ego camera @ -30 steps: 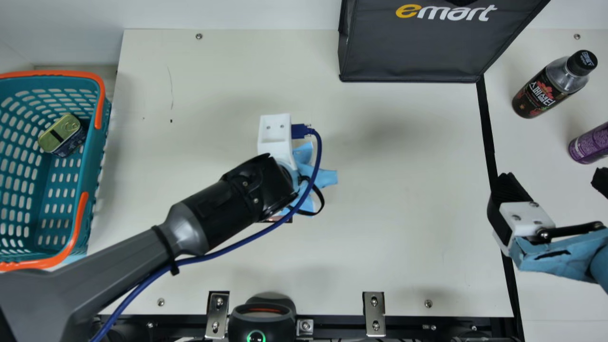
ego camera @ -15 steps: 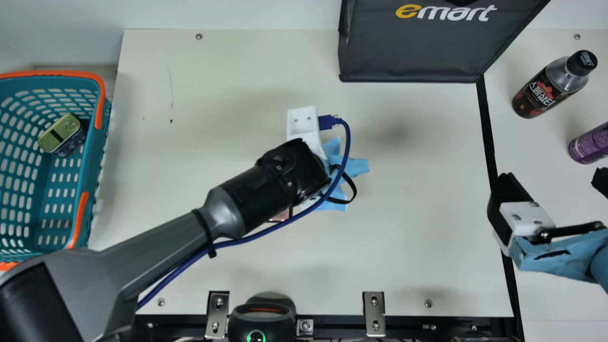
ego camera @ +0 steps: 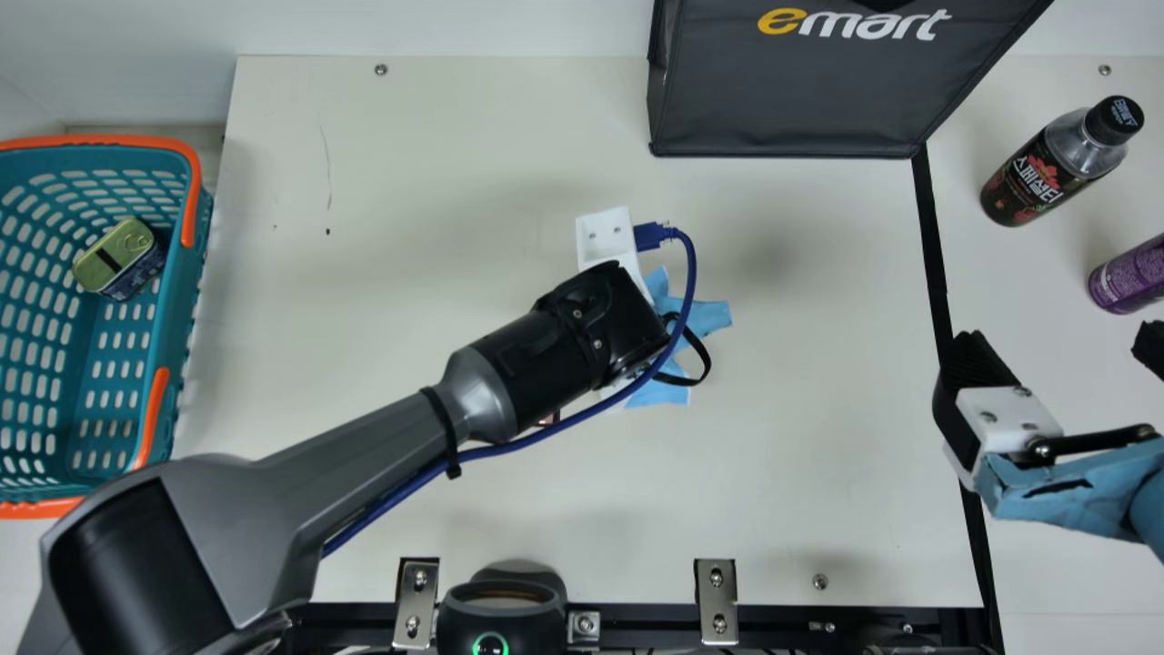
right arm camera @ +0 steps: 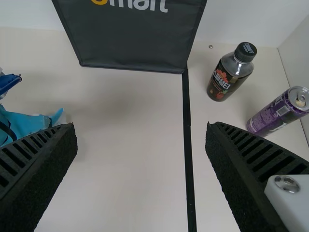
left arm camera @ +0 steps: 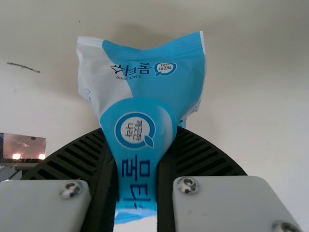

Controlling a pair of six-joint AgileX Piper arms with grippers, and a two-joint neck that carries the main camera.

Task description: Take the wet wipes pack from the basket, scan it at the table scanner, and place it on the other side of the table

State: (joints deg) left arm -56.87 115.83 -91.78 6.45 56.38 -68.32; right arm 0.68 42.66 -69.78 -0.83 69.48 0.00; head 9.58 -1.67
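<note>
Cream table (ego camera: 382, 227), main view, clock read from mid-picture: blue-green basket (ego camera: 161, 355) at nine, a tin (ego camera: 109, 264) lying in it. Dark bag (ego camera: 818, 86) between one and two; dark bottle (ego camera: 1037, 177) past two; purple can (ego camera: 1128, 277) near three. Black device (ego camera: 496, 596) with a green ring, about half past six. Left arm (ego camera: 355, 464) slants in from eight; left gripper (ego camera: 607, 235) just past centre, towards one, light-blue material beside it. Right gripper (ego camera: 1062, 353) at three, spread wide. Left wrist view: jaws closed on the wet wipes pack (left arm camera: 137, 130), narrowed where the ribbed fingers (left arm camera: 203, 154) squeeze it, its printed end bulging out past them. Shiny pane (left arm camera: 24, 146) set near one finger. Right wrist view: jaws well apart, nothing gripped, black strip (right arm camera: 187, 145) on the tabletop seen between them; bottle and can near each other, both tilted in this view.
</note>
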